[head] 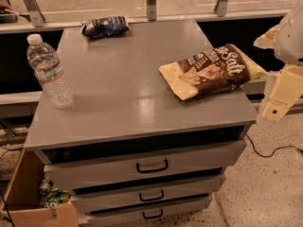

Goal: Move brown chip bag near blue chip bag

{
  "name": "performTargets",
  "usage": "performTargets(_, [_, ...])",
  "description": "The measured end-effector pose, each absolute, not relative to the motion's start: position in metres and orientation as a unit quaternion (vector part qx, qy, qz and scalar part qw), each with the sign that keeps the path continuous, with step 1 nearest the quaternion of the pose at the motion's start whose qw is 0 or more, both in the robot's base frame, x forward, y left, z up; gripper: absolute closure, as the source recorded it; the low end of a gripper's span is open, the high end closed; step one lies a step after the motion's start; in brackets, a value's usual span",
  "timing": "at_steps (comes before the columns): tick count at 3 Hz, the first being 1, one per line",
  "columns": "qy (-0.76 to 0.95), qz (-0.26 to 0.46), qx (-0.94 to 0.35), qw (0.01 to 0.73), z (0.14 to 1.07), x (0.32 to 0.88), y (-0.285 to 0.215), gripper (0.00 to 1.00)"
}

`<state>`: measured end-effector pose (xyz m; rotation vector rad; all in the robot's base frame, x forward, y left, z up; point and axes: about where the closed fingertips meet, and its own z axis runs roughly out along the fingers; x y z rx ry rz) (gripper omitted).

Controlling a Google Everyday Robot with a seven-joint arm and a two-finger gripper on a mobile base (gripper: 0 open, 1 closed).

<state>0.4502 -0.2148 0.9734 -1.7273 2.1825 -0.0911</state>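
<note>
Grey-topped desk (118,103), and the large, crinkly brown chip bag (213,72) with cream panels and white lettering is seen lying at its right side, one end overhanging the edge. The small, puffy navy blue chip bag (105,26) is parked at the far left corner, well apart. The cream-coloured gripper (277,100) is held just off the desk's right side, beside the brown bag; it is spread wide open. The overhanging bag could be nudged off the edge, a shallow pinch on slick foil could be lost, and the clear plastic water bottle (49,72) could be toppled by a wide sweep.

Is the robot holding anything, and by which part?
Nothing visible: the pincer hangs right of the cabinet; the brown chip bag lies on top.
</note>
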Motion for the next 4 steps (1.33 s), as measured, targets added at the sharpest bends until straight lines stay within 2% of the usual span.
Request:
performTargets(3, [0.746,-0.084,-0.594,0.288,0.919,0.6,-0.23,0.0])
performTargets(4, [0.749,-0.063,-0.576,0.322,0.892,0.648,-0.234,0.0])
